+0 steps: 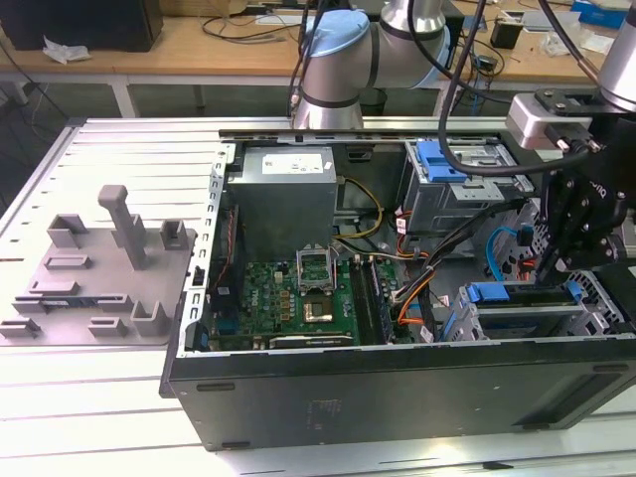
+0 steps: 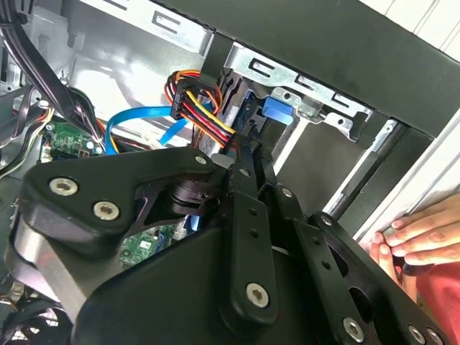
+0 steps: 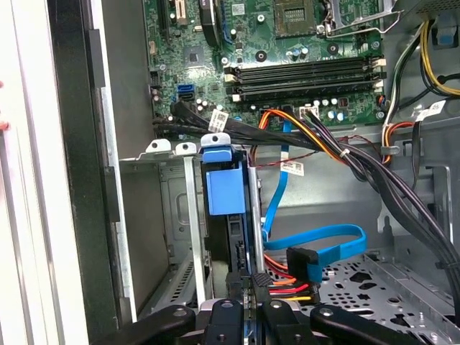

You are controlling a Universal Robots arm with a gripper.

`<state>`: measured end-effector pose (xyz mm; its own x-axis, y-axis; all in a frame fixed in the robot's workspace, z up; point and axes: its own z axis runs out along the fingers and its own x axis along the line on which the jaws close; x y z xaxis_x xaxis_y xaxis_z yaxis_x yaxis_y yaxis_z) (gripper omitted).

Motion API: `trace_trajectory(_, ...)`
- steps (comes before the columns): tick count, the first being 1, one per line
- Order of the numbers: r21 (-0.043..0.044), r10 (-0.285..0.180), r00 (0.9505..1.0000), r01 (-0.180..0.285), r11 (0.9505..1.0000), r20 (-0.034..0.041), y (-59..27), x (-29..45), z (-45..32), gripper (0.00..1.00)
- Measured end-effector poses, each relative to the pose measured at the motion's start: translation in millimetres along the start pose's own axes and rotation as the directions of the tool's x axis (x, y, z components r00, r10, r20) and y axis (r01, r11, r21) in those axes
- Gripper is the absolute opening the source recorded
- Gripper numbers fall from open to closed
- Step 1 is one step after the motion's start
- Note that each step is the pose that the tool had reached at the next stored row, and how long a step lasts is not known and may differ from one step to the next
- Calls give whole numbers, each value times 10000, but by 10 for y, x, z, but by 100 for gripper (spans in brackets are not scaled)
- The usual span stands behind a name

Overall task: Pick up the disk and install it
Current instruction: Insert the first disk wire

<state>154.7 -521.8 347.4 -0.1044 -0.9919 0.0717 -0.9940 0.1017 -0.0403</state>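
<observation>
— Where's the disk (image 3: 226,188)?

— Standing on edge in the drive cage (image 3: 167,215) at the near corner of the case (image 1: 397,383), on the exterior view's right, so its blue frame rides the slot.

— And your gripper (image 3: 249,282)?

— Directly above it, jaws narrowed onto the disk's thin upper edge. Whether they actually pinch it, I cannot tell.
</observation>
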Motion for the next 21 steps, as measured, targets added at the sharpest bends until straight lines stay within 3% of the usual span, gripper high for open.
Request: trace_trajectory(21, 4, -57, 10000, 57, 10000, 0, 2, -9, 28, 17)
